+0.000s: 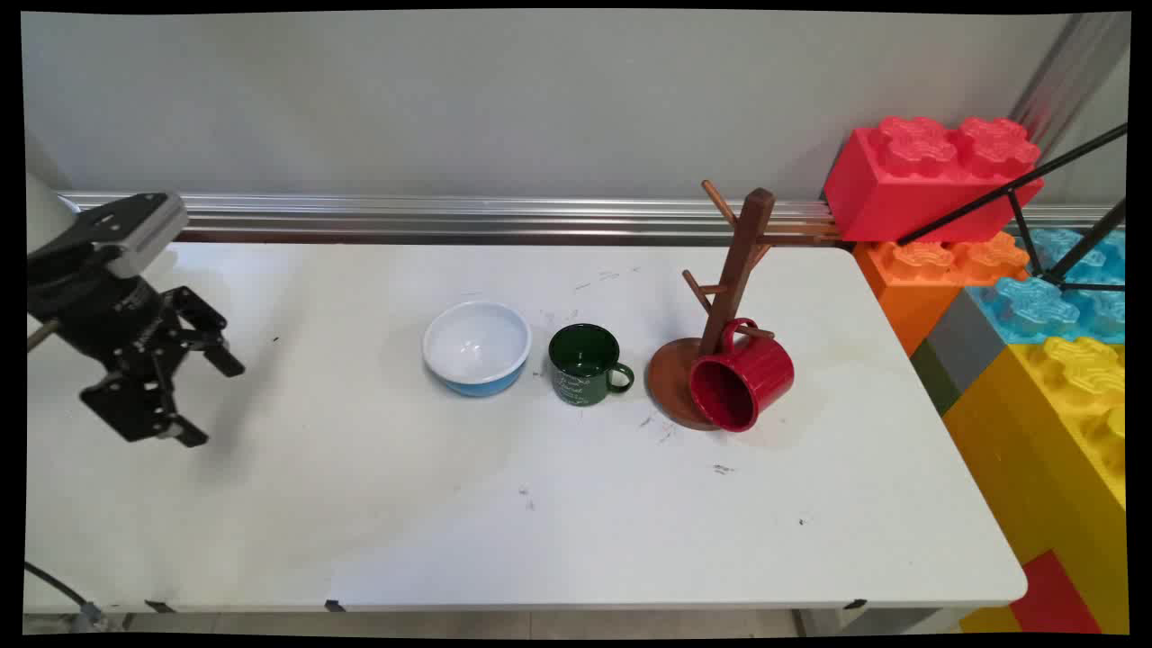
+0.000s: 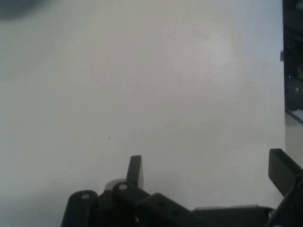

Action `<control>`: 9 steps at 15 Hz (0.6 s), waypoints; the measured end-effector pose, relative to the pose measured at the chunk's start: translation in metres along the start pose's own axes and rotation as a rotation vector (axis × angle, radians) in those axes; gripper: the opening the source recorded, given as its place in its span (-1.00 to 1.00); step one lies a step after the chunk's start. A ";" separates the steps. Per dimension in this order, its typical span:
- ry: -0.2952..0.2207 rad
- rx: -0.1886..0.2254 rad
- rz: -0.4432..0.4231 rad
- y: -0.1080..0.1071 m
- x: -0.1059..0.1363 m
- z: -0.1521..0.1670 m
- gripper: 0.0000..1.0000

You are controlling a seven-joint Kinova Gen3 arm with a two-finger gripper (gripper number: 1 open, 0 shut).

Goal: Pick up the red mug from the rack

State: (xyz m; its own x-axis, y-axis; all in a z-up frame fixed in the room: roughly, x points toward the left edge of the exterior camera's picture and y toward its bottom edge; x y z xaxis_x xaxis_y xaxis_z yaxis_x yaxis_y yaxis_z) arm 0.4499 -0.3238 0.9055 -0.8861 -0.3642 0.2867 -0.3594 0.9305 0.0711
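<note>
The gripper (image 1: pixel 211 402) hangs wide open and holds nothing above the left end of the white table (image 1: pixel 360 504); in the hand view its 2 fingers (image 2: pixel 135 170) stand far apart over bare tabletop. Well apart from it, near the table's middle, a white and blue bowl (image 1: pixel 477 347) sits just beside a green mug (image 1: pixel 585 364). Toward the right end, a red mug (image 1: pixel 742 385) hangs tilted on a wooden mug tree (image 1: pixel 733 270).

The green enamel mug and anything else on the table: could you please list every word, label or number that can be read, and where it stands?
Dark green enamel mug: pale lettering on its side, too small and blurred to read.
Red enamel mug hanging on the brown wooden mug tree: no text visible.
White bowl with blue outside: no text visible.
Black two-finger gripper: no legible marking in either view.
</note>
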 end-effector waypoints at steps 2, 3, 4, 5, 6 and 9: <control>0.035 0.011 -0.015 0.004 0.013 0.006 1.00; 0.045 0.016 -0.021 0.006 0.019 0.008 1.00; 0.062 0.024 -0.034 0.009 0.028 0.012 1.00; 0.072 0.029 -0.043 0.011 0.034 0.014 1.00; 0.083 0.038 -0.062 0.014 0.044 0.019 1.00; 0.108 0.060 -0.127 0.022 0.074 0.033 1.00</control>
State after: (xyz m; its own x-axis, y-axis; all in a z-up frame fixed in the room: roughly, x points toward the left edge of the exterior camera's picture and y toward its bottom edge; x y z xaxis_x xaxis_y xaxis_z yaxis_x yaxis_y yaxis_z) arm 0.3668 -0.3315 0.8965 -0.7967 -0.4696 0.3805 -0.4866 0.8718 0.0570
